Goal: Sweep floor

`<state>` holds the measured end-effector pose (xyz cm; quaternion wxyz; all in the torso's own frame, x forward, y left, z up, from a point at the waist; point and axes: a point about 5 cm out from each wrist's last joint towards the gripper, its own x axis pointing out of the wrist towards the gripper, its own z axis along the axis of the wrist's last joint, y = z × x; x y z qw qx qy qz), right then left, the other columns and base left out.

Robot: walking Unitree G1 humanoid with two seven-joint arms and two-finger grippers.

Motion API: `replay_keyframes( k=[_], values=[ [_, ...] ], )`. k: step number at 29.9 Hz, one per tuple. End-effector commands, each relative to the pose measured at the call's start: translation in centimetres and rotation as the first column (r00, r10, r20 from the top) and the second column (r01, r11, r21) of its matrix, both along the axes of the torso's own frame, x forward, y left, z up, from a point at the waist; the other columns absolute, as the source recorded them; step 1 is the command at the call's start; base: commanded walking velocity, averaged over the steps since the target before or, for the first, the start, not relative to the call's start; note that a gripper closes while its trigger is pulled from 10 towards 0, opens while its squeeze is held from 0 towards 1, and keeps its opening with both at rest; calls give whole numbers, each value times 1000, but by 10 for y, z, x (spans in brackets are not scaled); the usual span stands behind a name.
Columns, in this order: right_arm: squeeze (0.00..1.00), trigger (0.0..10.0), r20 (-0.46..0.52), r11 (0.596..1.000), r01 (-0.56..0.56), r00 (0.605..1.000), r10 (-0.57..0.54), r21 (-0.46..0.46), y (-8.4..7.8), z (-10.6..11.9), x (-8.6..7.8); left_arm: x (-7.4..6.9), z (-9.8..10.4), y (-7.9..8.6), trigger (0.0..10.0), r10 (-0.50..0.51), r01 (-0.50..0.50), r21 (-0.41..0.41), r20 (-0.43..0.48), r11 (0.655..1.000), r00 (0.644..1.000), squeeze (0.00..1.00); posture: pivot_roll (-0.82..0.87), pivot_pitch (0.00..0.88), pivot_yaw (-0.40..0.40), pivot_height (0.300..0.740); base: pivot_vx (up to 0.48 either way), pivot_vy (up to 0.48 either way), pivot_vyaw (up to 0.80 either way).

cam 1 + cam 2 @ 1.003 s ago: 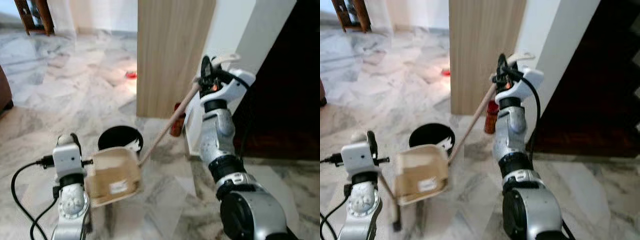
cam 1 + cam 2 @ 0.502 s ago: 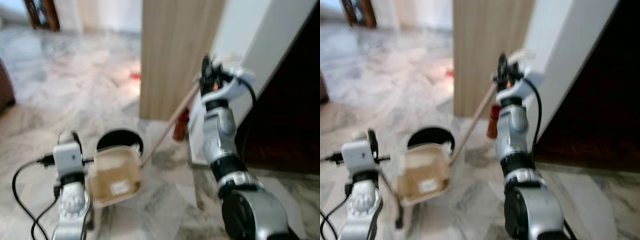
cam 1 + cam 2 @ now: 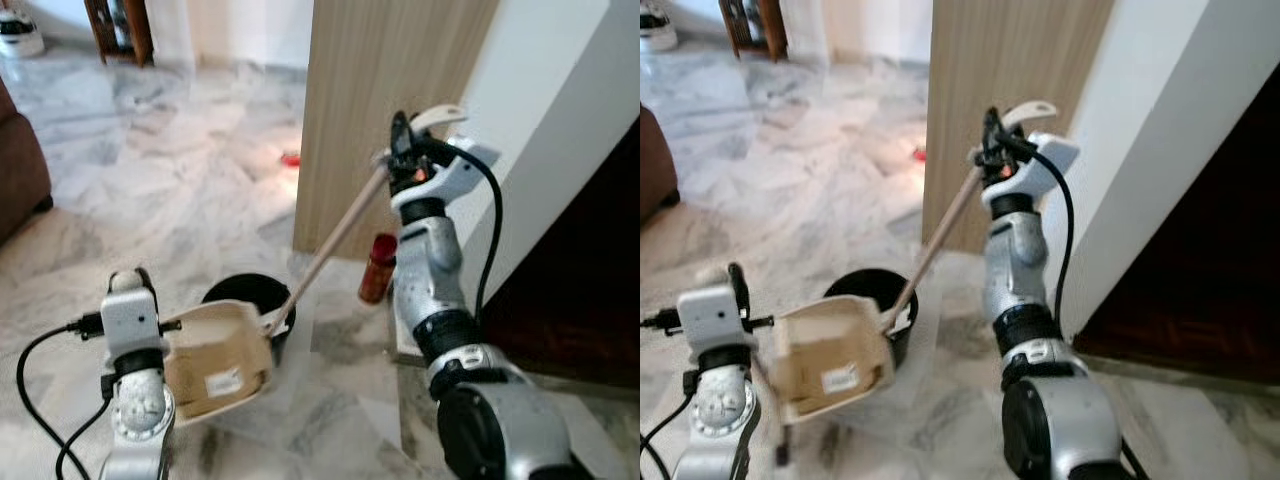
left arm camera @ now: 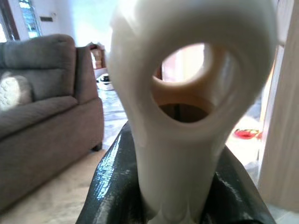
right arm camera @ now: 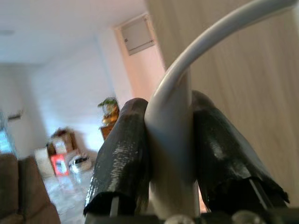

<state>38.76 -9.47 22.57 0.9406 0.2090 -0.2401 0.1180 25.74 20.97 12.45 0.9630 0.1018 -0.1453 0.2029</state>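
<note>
Nearest the camera, low on the robot's left, the left hand (image 3: 140, 282) is clenched on the cream top end of a broom stick. The left wrist view shows that stick's looped end (image 4: 196, 93) wedged between the two black fingers (image 4: 110, 186). The dustpan is a cream tray with a brownish inside and a small white label; it is held tilted, its open face turned up toward the head camera, and its far edge overlaps the rim of a black bin (image 3: 250, 297). A black cable (image 3: 40, 400) loops from the left wrist down toward the marble floor (image 3: 150, 190).

The black bin stands on the floor just beyond the dustpan. The dustpan's long pale handle slants from the tray up and to the right, to the right hand (image 3: 402, 150). That hand is raised in front of a wood-panelled wall end (image 3: 385, 90) and grips the handle's top; in the right wrist view its fingers (image 5: 124, 154) press on both sides of a pale shaft (image 5: 170, 154) that curves over above them.

A red canister (image 3: 378, 268) stands on the floor at the foot of the panel, just beside the right forearm. Farther off, a small red object (image 3: 290, 159) lies on the floor. At the left edge is a brown sofa (image 3: 20, 170), and far back stand dark wooden furniture legs (image 3: 120, 30).
</note>
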Motion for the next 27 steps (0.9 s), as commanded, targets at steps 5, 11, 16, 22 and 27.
replay_keyframes(
  k=[5, 11, 16, 22, 27],
  values=[
    [0, 10000, 46, 998, -21, 999, 18, 64, 6, 16, 0, -1, 10, 5, 10000, 20, -21, 37, 46, 999, 999, 0, 268, 0, -84, 740, 336, 0, 0],
    [0, 10000, 43, 998, -24, 999, 21, 66, 6, 16, 0, -1, 10, 5, 10000, 18, -19, 35, 46, 999, 999, 0, 268, 0, -85, 740, 332, 0, 0],
    [0, 10000, 45, 998, -27, 999, 25, 65, 7, 16, 0, -1, 11, 5, 10000, 19, -20, 35, 47, 999, 999, 0, 268, 0, -85, 740, 332, 0, 0],
    [0, 10000, 45, 998, -34, 999, 31, 60, 8, 16, 0, -2, 11, 5, 10000, 22, -23, 36, 47, 999, 999, 0, 269, 0, -86, 740, 333, 0, 0],
    [0, 10000, 44, 998, -36, 998, 34, 59, 8, 16, 0, -2, 11, 5, 10000, 21, -22, 35, 47, 999, 999, 0, 268, 0, -88, 740, 335, 0, 0]
  ],
)
